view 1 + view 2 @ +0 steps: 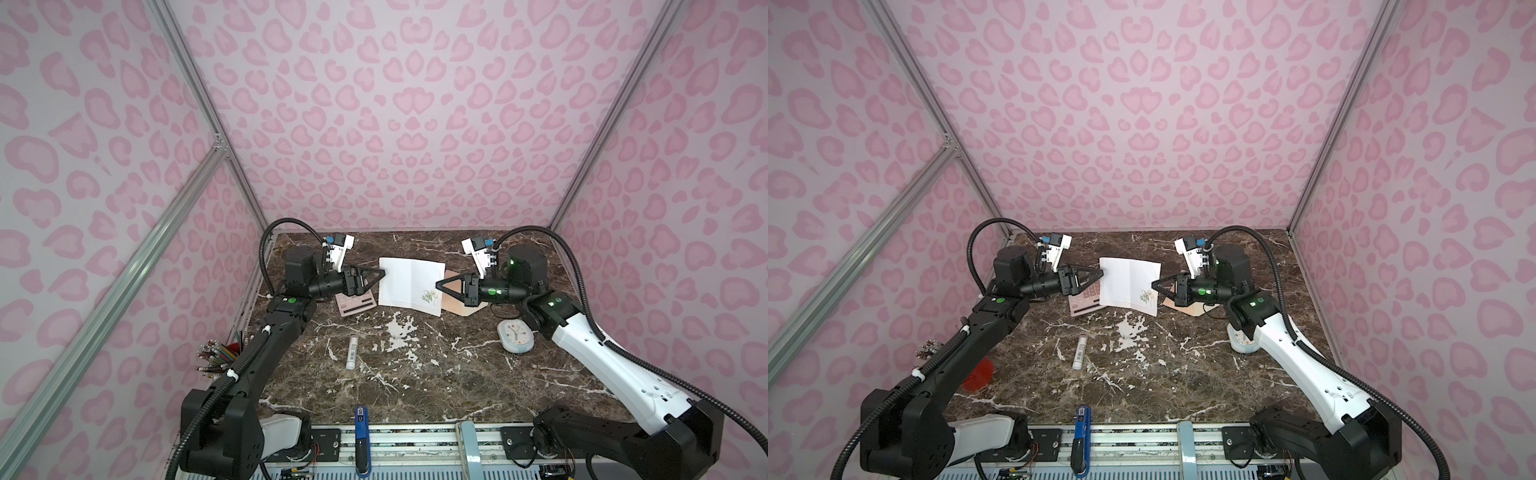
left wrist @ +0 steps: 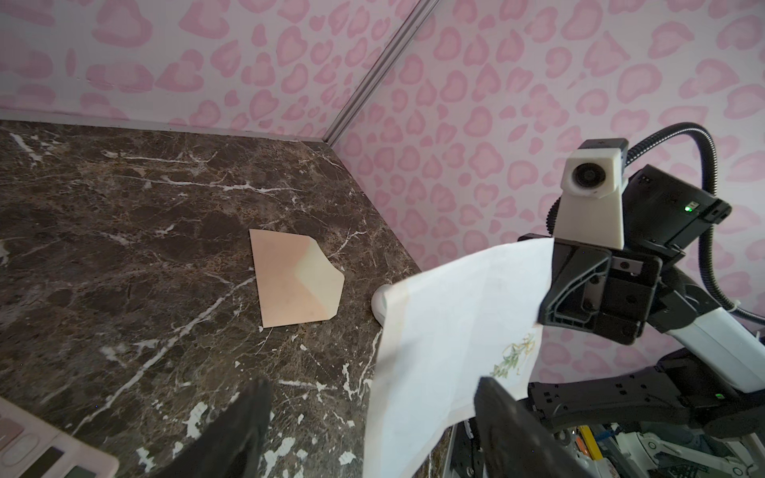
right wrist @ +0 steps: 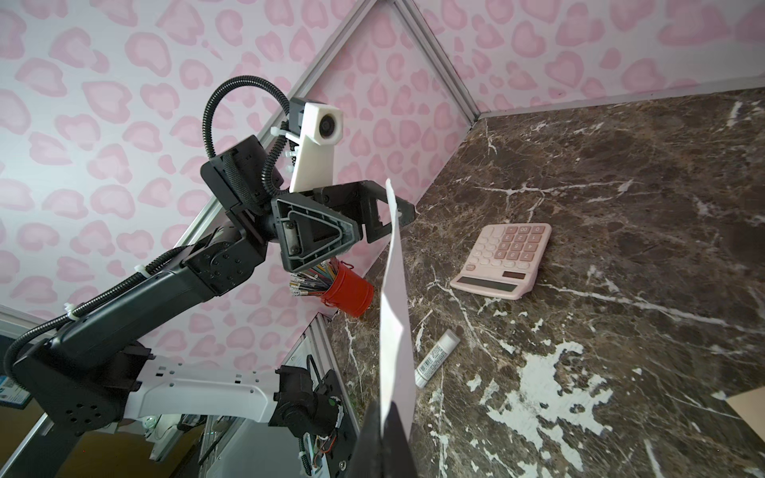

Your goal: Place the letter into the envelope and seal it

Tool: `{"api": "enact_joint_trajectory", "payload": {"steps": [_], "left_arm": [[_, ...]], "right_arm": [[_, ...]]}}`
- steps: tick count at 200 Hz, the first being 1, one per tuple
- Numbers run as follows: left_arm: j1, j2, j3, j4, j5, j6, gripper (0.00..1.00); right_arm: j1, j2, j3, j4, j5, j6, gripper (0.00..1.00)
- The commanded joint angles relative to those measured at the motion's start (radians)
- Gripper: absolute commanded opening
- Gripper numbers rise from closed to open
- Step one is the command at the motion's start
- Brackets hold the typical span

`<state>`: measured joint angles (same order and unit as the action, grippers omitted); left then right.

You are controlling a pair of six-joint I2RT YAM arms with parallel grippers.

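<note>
The letter [image 1: 409,286] [image 1: 1129,286], a white sheet with a green floral print near one corner, hangs in the air above the back of the marble table. My right gripper [image 1: 437,285] [image 3: 383,407] is shut on its right edge. My left gripper [image 1: 384,272] [image 2: 372,385] stands open at the sheet's left edge, one finger on each side of the letter [image 2: 455,331], not pinching it. The peach envelope [image 2: 289,285] [image 1: 453,305] lies flat on the table below the right gripper, its paler flap folded outward. In both top views it is partly hidden.
A pink calculator [image 1: 355,301] [image 3: 503,260] lies under the left gripper. A glue stick [image 1: 352,352] lies mid-table. A pale clock [image 1: 515,334] sits beside the right arm. A red cup of pencils [image 3: 350,289] stands at the table's left edge. Pink walls close in three sides.
</note>
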<state>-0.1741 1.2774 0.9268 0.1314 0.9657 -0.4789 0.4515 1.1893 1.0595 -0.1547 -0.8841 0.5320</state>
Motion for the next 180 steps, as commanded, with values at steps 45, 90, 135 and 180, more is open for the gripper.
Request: {"api": "enact_joint_trajectory", "payload": {"steps": [45, 90, 135, 180], "left_arm": [[0.001, 0.047, -0.042, 0.303, 0.093, -0.18, 0.74], [-0.011, 0.053, -0.049, 0.329, 0.111, -0.19, 0.68], [-0.027, 0.048, -0.052, 0.318, 0.112, -0.175, 0.58], [-0.029, 0.04, -0.046, 0.287, 0.109, -0.152, 0.39]], "right_arm": [[0.001, 0.006, -0.011, 0.059, -0.024, 0.031, 0.0], [0.002, 0.01, -0.013, 0.068, -0.025, 0.04, 0.0], [0.001, 0.011, -0.017, 0.068, -0.022, 0.04, 0.0], [0.001, 0.007, -0.014, 0.056, -0.013, 0.03, 0.0]]}}
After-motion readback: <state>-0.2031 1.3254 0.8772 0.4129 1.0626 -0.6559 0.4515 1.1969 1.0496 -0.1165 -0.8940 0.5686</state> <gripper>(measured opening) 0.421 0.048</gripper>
